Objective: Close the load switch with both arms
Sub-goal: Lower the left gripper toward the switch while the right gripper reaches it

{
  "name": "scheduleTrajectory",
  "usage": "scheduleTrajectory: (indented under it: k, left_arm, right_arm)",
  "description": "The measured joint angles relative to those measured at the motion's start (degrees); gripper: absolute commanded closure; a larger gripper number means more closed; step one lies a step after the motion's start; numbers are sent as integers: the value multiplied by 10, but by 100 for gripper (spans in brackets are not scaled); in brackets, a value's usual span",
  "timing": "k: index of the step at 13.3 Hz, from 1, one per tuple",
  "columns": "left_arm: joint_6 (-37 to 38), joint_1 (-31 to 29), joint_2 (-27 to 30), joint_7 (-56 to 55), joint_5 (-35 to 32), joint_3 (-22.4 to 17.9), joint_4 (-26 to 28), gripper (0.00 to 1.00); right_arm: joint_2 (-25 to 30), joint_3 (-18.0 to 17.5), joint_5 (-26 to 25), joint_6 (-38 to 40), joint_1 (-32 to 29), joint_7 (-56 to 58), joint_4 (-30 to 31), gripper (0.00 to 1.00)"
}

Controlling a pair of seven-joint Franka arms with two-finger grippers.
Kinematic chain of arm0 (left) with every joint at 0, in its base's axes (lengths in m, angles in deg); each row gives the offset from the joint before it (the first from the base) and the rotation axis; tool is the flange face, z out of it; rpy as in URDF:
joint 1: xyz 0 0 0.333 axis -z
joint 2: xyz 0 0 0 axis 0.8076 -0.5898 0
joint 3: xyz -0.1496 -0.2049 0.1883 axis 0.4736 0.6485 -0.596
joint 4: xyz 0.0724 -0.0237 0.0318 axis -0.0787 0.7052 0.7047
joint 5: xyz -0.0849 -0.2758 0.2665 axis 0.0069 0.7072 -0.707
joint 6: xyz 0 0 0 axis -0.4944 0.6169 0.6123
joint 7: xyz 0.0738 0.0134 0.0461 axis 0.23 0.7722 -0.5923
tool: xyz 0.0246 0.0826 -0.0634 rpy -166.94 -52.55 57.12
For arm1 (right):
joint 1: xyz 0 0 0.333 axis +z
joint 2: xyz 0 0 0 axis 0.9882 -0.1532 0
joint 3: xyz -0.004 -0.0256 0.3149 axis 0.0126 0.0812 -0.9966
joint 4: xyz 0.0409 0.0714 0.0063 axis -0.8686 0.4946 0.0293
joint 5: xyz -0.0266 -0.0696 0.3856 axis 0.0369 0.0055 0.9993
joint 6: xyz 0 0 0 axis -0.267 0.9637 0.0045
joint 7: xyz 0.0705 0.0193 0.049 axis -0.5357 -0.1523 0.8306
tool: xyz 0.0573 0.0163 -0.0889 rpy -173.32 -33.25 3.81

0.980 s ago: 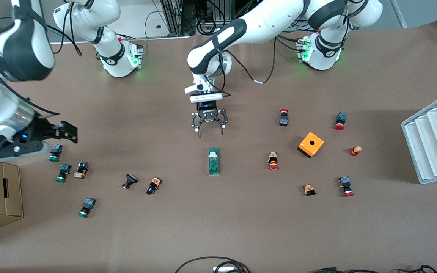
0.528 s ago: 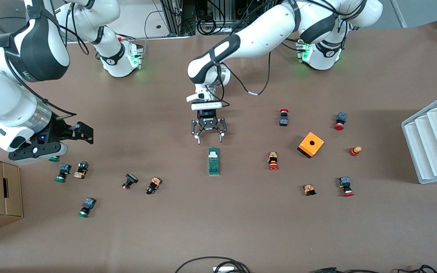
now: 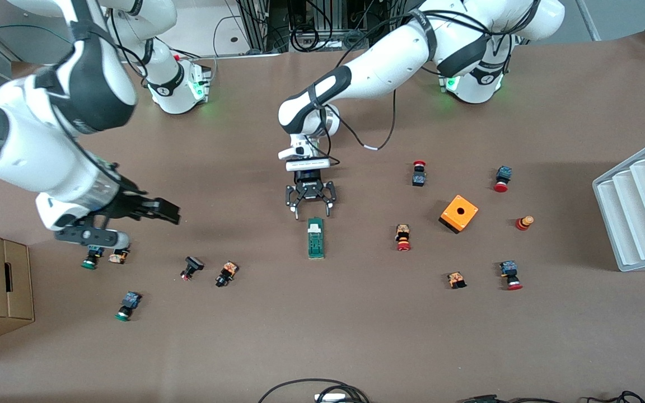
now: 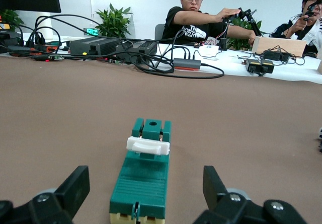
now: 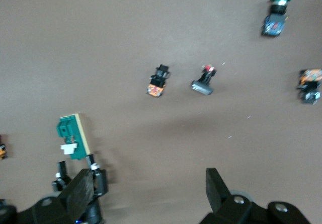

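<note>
- The narrow green load switch (image 3: 316, 238) with its white sliding tab (image 3: 314, 227) lies flat mid-table, tab end toward the robots' bases.
- The left gripper (image 3: 311, 211), fingers spread, hangs just over that end, probably lined up to straddle the block; it has dropped closer since a second ago.
- The right gripper (image 3: 166, 212), fingers apart, has swung in over bare table toward the switch, above the small push buttons (image 3: 118, 256).
</note>
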Motion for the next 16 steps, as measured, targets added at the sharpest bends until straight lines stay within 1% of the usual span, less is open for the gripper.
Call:
scheduleTrajectory:
  k: [2, 3, 5, 7, 9, 13, 16]
  left_arm:
    - [0, 0, -8, 0, -1, 0, -10, 1]
    - [0, 0, -9, 0, -1, 0, -12, 1]
    - [1, 0, -10, 0, -1, 0, -12, 1]
    - [1, -1, -13, 0, -1, -1, -12, 1]
    - [1, -3, -18, 0, -1, -2, -12, 1]
    - [1, -4, -24, 0, -8, -2, -12, 2]
    - [6, -4, -30, 3, -23, -2, -12, 2]
  right_arm:
    - [-11, -66, 0, -12, -35, -86, -2, 0]
    - [-16, -92, 0, -20, -49, -124, -2, 0]
    - [-25, -136, 0, -34, -75, -195, -3, 0]
    - [-37, -173, 0, -46, -92, -273, -3, 0]
    - [-55, -200, 0, -71, -97, -356, -3, 0]
    - [-90, -240, 0, -125, -94, -507, -3, 0]
    - [-116, -249, 0, -186, -68, -605, -2, 2]
